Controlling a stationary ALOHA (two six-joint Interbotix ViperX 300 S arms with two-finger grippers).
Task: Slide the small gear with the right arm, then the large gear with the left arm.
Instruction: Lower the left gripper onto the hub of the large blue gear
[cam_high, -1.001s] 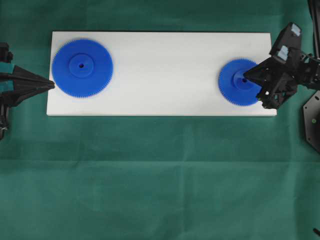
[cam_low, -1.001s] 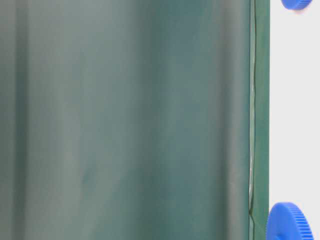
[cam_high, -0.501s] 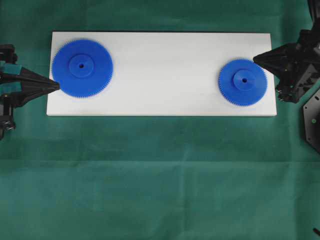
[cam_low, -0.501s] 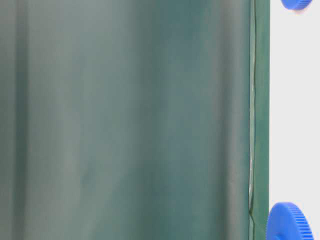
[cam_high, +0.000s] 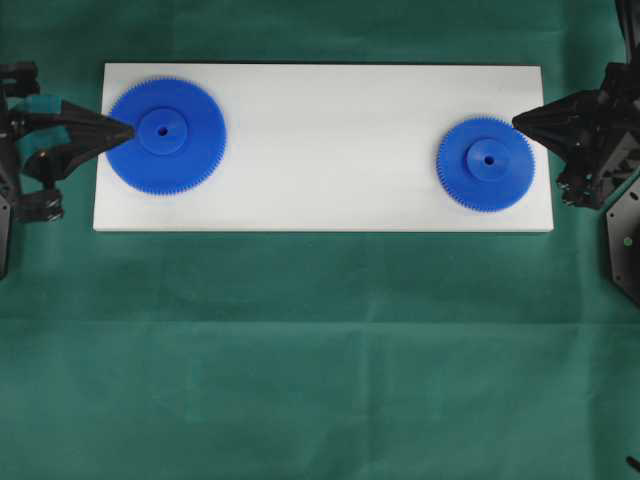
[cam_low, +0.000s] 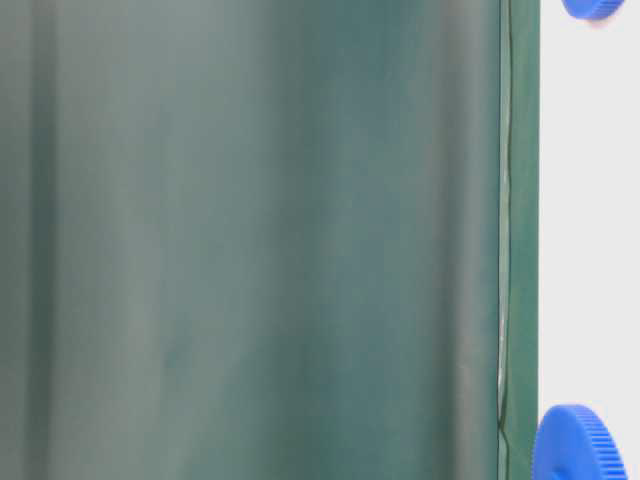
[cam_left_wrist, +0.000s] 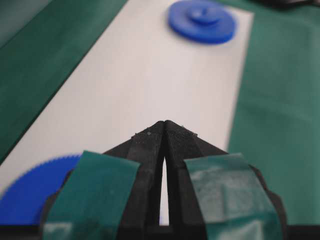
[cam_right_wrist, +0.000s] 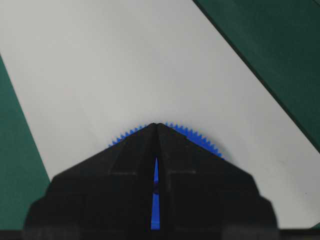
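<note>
The left gripper (cam_high: 128, 129) is seen with its fingers pressed together to a point, the tip lying over the nine o'clock rim of the large gear (cam_high: 166, 135), short of the hub. The right gripper (cam_high: 516, 122) is likewise drawn together, its tip just beside the small gear (cam_high: 486, 163) at about two o'clock; contact cannot be told. Both gears are laid flat on the white board (cam_high: 330, 140), the large one at its nine o'clock end, the small one at three o'clock, well apart, with the green cloth (cam_high: 320, 350) spread under everything on the bench
</note>
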